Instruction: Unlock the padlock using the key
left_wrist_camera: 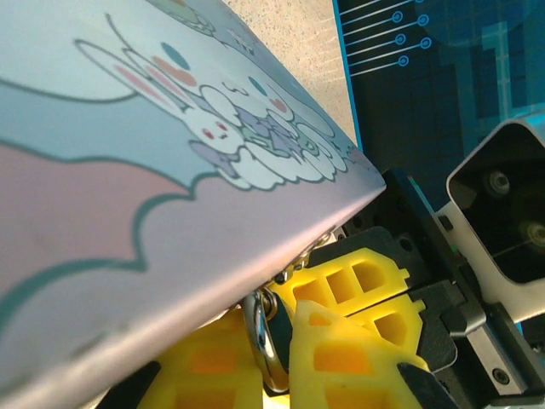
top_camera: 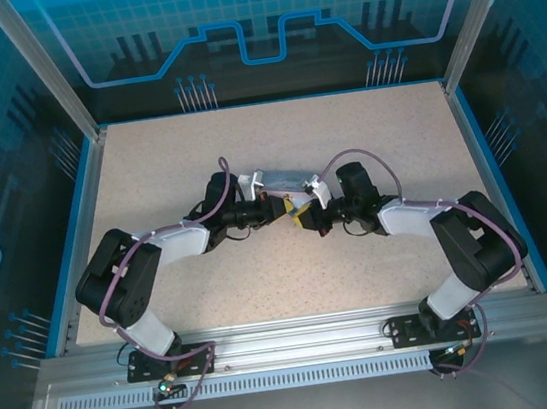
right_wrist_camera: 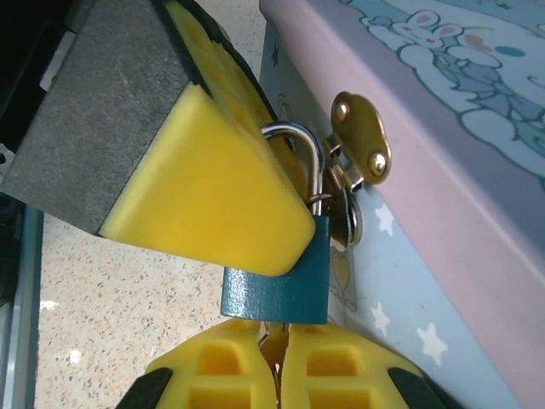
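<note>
Pose: both bent inward, meeting at tin (top_camera: 280,178)
Left gripper (left_wrist_camera: 271,362): clamped on padlock (right_wrist_camera: 277,277)
Right gripper (right_wrist_camera: 277,371): clamped on key (right_wrist_camera: 273,342)

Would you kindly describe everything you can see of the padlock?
The padlock is small, with a teal painted metal body and thin silver shackle threaded through the brass hasp of the tin box. It sits against the box's side; the left hand pinches it, and the right hand holds the key at its base.

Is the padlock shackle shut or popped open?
Looks shut: shackle visibly enters the padlock body; its other leg hides behind a yellow finger.
</note>
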